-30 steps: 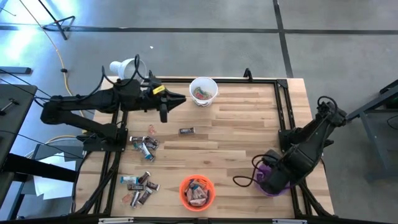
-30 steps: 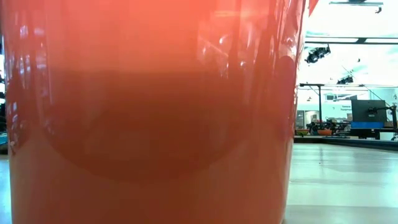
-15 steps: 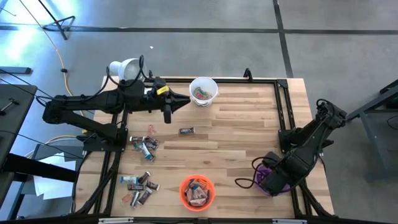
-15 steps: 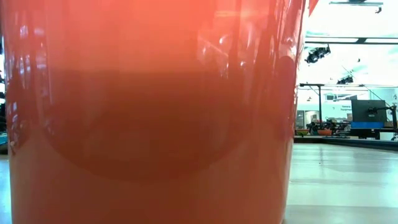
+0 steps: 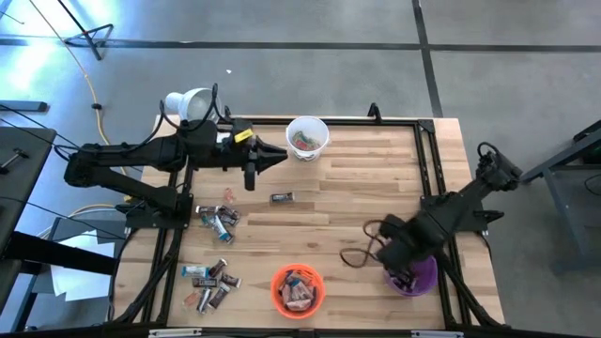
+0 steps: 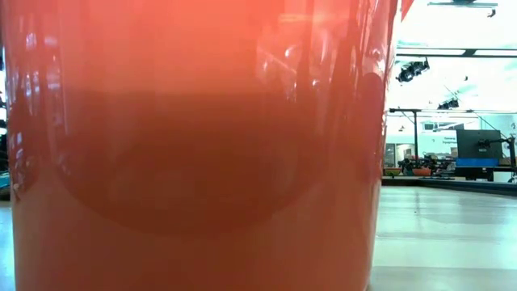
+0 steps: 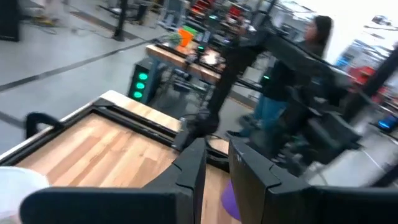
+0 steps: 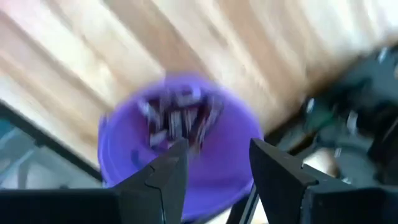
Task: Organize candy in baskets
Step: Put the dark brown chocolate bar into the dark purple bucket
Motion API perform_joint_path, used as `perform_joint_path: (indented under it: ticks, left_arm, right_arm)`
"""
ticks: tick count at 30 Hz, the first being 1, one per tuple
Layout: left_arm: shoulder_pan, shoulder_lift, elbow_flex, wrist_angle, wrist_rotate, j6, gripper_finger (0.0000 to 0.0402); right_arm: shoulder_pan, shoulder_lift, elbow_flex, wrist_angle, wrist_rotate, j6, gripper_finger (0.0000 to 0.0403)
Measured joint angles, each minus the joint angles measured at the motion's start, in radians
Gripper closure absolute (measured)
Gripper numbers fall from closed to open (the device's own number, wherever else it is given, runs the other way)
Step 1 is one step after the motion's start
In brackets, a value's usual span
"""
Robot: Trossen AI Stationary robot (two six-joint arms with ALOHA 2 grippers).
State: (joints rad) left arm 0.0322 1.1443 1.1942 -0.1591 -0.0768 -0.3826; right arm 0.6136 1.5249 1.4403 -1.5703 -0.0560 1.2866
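Note:
Three baskets stand on the wooden table: a white basket [image 5: 307,137] at the far edge, an orange basket [image 5: 298,288] at the near edge, and a purple basket [image 5: 421,278] near right, each with candy inside. Loose candy lies at the left in two heaps [image 5: 216,221] [image 5: 211,279], and a single piece [image 5: 282,197] lies further in. My right gripper [image 8: 214,152] hangs open, pointing down over the purple basket [image 8: 124,155] and its dark candy [image 8: 177,118]. My left gripper [image 5: 280,156] is held level just left of the white basket, with a narrow gap [image 7: 217,149] and nothing seen in it.
A white lamp [image 5: 188,101] stands off the table's far left corner. A black frame rail [image 5: 427,160] runs along the table's edges. The orange basket's wall [image 6: 194,162] fills the low view. A person [image 7: 311,43] stands beyond the table's right side.
My right gripper has moved a little over the purple basket, mostly toward the far edge and slightly toward the table's left, with the wrist rolling. More of the basket's rim now shows. The baskets and the candy have stayed where they were.

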Motion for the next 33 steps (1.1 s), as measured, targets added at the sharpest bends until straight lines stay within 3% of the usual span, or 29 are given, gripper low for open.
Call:
perform_joint_path:
  ticks: [6, 10, 16, 21, 33]
  left_arm:
    - [0.011, -0.032, 0.001, -0.141, 0.168, 0.009, 0.0346]
    - [0.033, -0.062, 0.000, -0.359, 0.144, -0.026, 0.0346]
    - [0.047, -0.070, 0.000, -0.569, 0.146, -0.005, 0.0346]
    - [0.042, -0.071, 0.000, -0.636, 0.162, -0.006, 0.0346]
    - [-0.005, -0.108, 0.000, -0.622, 0.156, -0.049, 0.0346]
  right_arm:
    - [-0.205, 0.000, 0.000, 0.048, 0.137, -0.140, 0.0238]
    - [-0.361, 0.000, 0.000, 0.246, 0.210, -0.206, 0.0238]
    - [-0.535, 0.003, 0.000, 0.674, 0.213, -0.285, 0.0238]
    - [-0.603, 0.024, 0.001, 0.777, 0.195, -0.387, 0.0238]
    - [-0.635, 0.252, 0.001, 0.931, 0.210, -1.450, 0.0238]
